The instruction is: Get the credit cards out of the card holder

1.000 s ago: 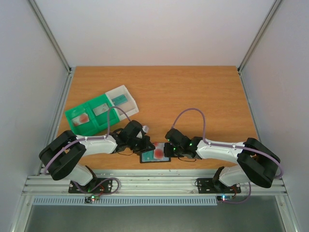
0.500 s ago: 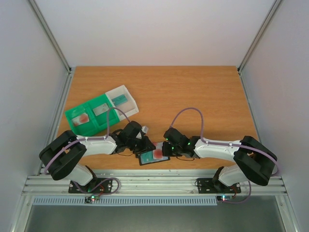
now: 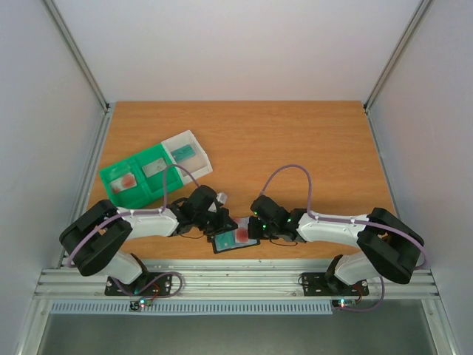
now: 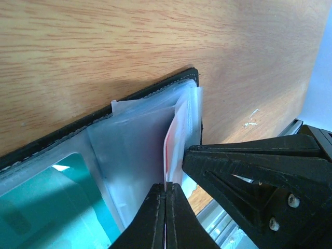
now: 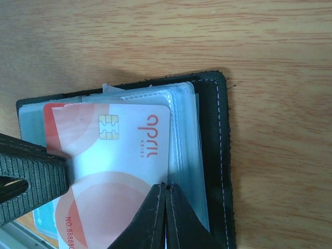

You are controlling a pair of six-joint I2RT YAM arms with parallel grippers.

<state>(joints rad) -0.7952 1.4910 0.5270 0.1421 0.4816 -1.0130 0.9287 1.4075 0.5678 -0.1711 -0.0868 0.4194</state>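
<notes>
My left end effector (image 4: 166,189) is pressed together on one edge of the red-pink card (image 5: 124,150). In the left wrist view a thin sliver of it runs down between my pads, though I cannot tell whether I grip bare plastic or sleeve film as well. My right end effector (image 5: 166,189) is closed too, its tips meeting at the card's opposite edge, where the clear sleeves (image 5: 184,129) fan out. Whether it has caught a sleeve or only presses there is unclear.

I judge the card to be light, stiff and glossy. It should slide cleanly if I pull it flat along its pocket, but it could slip from a shallow pinch, so I want my pads well onto its face, not just the rim. The sleeves look soft and floppy and likely to cling and lift with the card.

The card holder (image 5: 215,155) lies open on the counter (image 5: 270,57) near its front edge, between my two arms. It looks light enough to drag along, so its black stitched border seems the place to pin it down. A teal card (image 4: 46,202) sits in a neighbouring sleeve. The green-and-white tray (image 3: 109,176) lies well apart, back on my left.
</notes>
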